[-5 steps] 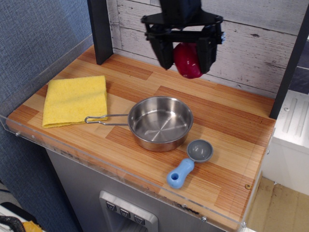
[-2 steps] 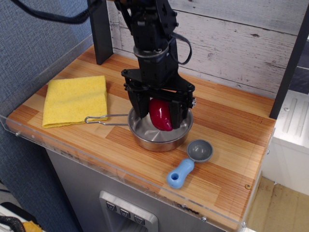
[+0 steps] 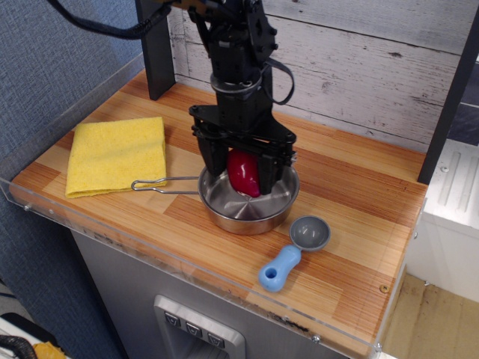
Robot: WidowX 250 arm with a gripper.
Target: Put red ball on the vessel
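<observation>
Jaws of the gripper point(image 3: 243, 173) squeeze the red ball point(image 3: 243, 173) by its two sides, low inside the pan point(image 3: 262, 213) on the bench point(image 3: 352, 247); it looks light, hard, shiny and slippery, so its wide middle seems safest to hold.

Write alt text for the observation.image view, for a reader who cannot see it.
A black gripper holds a red ball low inside a steel pan on a wooden counter. A folded yellow cloth lies to the left; a grey scoop with a blue handle lies at front right.
</observation>
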